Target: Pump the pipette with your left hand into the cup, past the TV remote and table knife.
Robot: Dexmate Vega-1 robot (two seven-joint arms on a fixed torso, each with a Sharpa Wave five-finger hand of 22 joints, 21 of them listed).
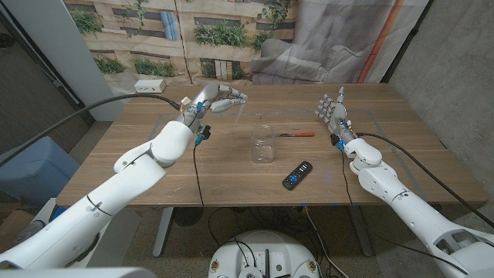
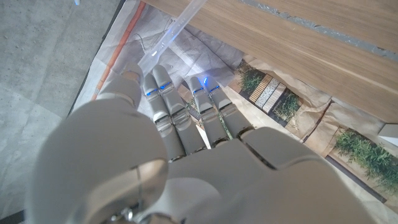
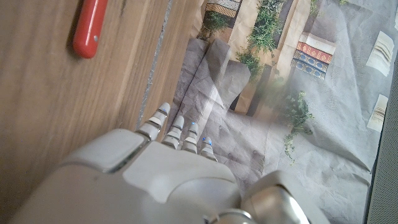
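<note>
Left robot hand (image 2: 186,134) pinches pipette (image 2: 174,31), pointing away beyond fingertips.

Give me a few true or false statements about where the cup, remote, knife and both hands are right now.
1. The left hand holds the pipette. True.
2. The cup lies tipped over. False: it stands upright.
3. The remote is nearer the robot than the cup. True.
4. The right hand grips the knife. False: it holds nothing, and the knife lies on the table.
5. The knife handle is blue. False: red.
</note>
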